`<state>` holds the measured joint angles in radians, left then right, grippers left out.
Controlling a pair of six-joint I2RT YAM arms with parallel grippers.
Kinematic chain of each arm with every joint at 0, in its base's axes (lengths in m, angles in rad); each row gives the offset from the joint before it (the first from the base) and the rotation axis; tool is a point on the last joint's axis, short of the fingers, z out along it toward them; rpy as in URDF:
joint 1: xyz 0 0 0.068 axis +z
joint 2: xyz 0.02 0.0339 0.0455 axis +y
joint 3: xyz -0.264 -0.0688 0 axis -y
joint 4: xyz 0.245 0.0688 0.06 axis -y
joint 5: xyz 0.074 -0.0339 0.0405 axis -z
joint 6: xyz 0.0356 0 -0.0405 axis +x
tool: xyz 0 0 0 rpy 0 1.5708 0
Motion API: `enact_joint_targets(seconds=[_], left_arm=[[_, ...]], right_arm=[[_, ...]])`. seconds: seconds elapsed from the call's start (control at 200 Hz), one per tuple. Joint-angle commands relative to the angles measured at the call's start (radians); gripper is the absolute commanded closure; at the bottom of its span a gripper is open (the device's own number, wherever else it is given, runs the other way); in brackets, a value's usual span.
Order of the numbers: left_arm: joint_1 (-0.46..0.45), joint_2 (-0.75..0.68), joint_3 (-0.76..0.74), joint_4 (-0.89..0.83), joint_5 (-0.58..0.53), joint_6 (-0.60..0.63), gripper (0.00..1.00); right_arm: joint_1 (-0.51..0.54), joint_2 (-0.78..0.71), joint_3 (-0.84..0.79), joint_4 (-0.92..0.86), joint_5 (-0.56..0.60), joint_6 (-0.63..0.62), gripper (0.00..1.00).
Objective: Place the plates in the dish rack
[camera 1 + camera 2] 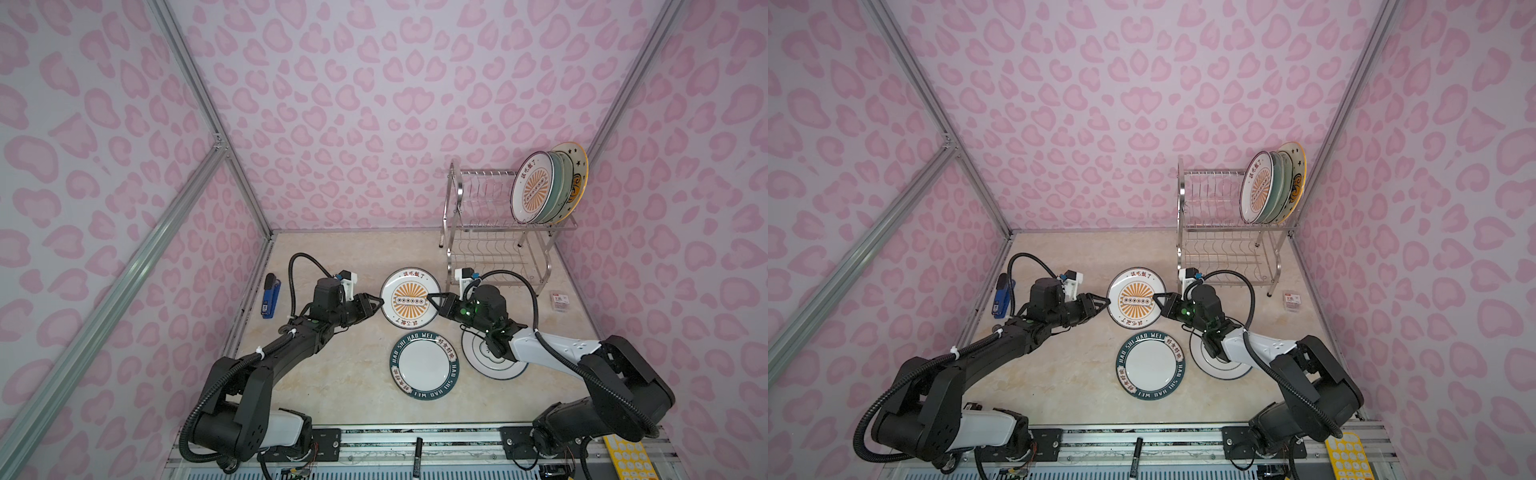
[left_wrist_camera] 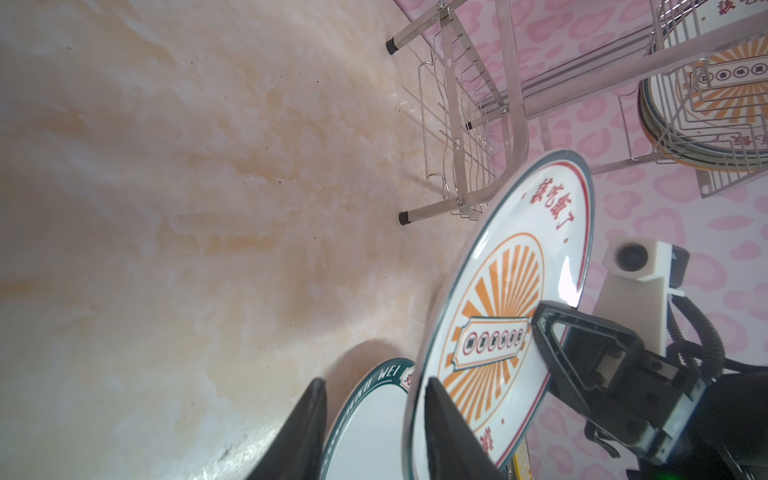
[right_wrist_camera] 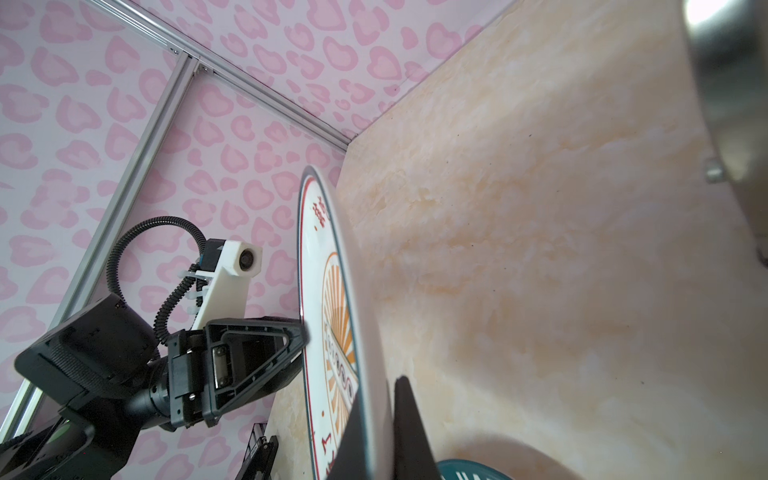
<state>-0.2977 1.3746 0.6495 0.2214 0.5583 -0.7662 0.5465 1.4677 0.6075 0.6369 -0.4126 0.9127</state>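
The orange sunburst plate (image 1: 409,297) is held at the table's middle, just near-left of the dish rack (image 1: 478,249), and appears raised off the marble tabletop (image 1: 332,386). Its right rim is clamped by the right gripper (image 1: 433,300); in the right wrist view the fingers (image 3: 409,424) are seen pressed against both faces. The right arm is bent at the elbow, with its forearm passing over the white emblem plate (image 1: 478,365). The left arm is stretched low from the near left. The left gripper (image 1: 377,302) is set at the plate's left rim with its jaws parted, the rim lying between them. The teal lettered plate (image 1: 424,365) is laid flat just nearer. Another sunburst plate (image 1: 532,189) and the star plate (image 1: 581,164) are stood on edge at the right end of the rack's upper tier.
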Motion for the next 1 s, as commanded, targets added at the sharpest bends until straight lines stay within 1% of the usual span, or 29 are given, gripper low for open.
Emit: enact_joint_targets(seconds=[0.0,0.24,0.255,0.305,0.485,0.995], left_arm=[[0.002,-0.016,0.013,-0.009,-0.011,0.019,0.58],[0.001,-0.030,0.019,-0.025,-0.024,0.029,0.58],[0.000,-0.031,0.019,-0.052,-0.025,0.031,0.58],[0.002,-0.035,0.024,-0.068,-0.027,0.036,0.58],[0.002,-0.055,0.035,-0.100,-0.068,0.043,0.60],[0.001,-0.062,0.047,-0.111,-0.075,0.044,0.60]], right_arm=[[-0.005,-0.011,-0.008,0.017,0.001,-0.015,1.00],[-0.012,-0.033,-0.018,-0.006,0.020,-0.034,1.00],[-0.012,-0.033,-0.021,-0.006,0.023,-0.034,1.00],[-0.013,-0.037,-0.027,-0.003,0.030,-0.036,1.00],[-0.025,-0.051,-0.046,0.019,0.025,-0.029,1.00],[-0.047,-0.204,-0.077,-0.080,0.090,-0.115,1.00]])
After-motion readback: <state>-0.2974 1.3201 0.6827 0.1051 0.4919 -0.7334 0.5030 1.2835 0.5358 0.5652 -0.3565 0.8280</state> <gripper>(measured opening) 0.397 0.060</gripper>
